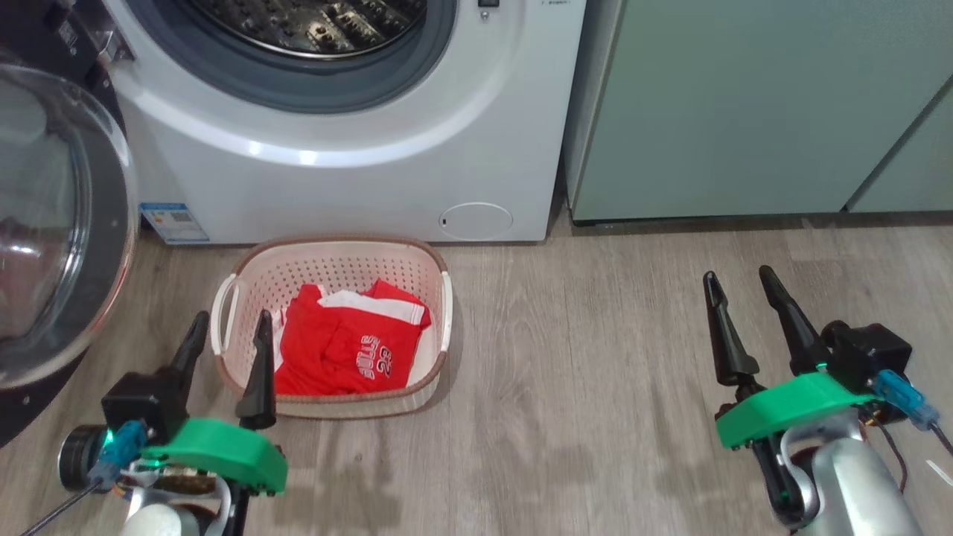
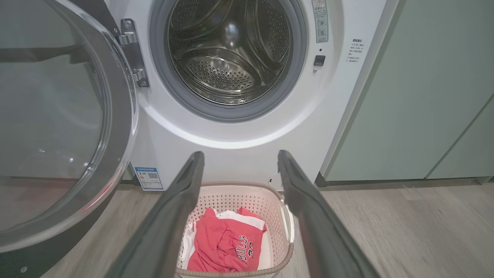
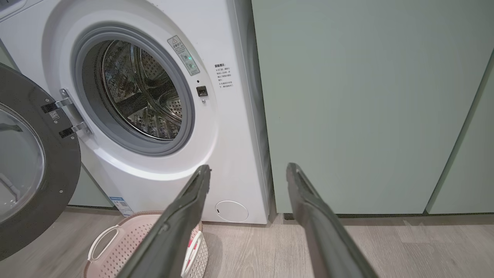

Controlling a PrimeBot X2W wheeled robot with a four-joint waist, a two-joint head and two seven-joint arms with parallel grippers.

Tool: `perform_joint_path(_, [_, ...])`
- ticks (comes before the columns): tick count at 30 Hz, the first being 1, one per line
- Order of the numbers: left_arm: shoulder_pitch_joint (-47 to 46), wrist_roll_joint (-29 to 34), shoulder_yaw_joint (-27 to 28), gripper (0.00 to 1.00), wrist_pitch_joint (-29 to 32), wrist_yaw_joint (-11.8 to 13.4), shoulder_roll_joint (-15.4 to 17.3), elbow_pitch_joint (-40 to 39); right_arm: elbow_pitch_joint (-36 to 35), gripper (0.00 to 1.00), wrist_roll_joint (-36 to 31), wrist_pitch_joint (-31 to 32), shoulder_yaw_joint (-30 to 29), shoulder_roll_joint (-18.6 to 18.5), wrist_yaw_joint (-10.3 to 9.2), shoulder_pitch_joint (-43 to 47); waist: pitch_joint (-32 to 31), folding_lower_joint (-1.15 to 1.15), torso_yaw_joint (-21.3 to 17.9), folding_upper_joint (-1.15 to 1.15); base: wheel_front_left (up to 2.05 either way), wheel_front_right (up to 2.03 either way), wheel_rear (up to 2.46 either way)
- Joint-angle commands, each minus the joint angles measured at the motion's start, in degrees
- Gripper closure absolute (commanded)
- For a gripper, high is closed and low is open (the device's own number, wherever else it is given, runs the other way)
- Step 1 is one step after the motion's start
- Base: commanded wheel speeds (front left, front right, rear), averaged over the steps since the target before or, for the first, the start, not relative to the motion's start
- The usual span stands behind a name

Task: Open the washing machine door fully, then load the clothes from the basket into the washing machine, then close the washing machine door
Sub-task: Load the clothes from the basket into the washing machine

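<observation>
Here the washing machine door (image 1: 52, 238) hangs wide open left of the washing machine (image 1: 335, 186), the clothes (image 1: 342, 342) lie bunched in the basket (image 1: 327, 269) on the floor (image 1: 595, 335) just before it, the left gripper (image 1: 232, 320) hovers with fingers spread at the basket's near-left rim, and the right gripper (image 1: 737, 275), likewise spread, sits well apart facing pale green cabinets (image 1: 744, 104).

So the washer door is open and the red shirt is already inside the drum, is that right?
Not quite. The door is open, but the red shirt lies in the basket on the floor, not inside the drum. The left wrist view shows the drum empty.
</observation>
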Motion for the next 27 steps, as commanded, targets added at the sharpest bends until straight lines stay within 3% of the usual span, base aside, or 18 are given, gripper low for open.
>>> perform_joint_path(1, [-2.58,-0.16,1.62,0.0,-0.43,0.1,1.05,-2.22,-1.69,0.0,0.15,-0.41,1.12,0.15,0.0,-1.81,-0.02,0.0,-0.07,0.0,1.5,-1.5,0.0])
perform_joint_path(15, [-2.87,-0.13,0.51,0.0,-1.35,0.18,1.48,-2.47,-2.04,0.0,-0.13,0.06,1.23,0.15,0.0,-1.64,-0.22,0.0,0.28,0.0,1.68,-1.68,0.0])
perform_joint_path(27, [-2.72,0.0,0.02,0.0,-1.77,0.7,2.04,-2.66,-2.49,0.0,-0.23,0.41,1.49,0.15,0.0,-1.38,-0.05,0.0,0.46,0.0,0.22,-0.22,0.0])
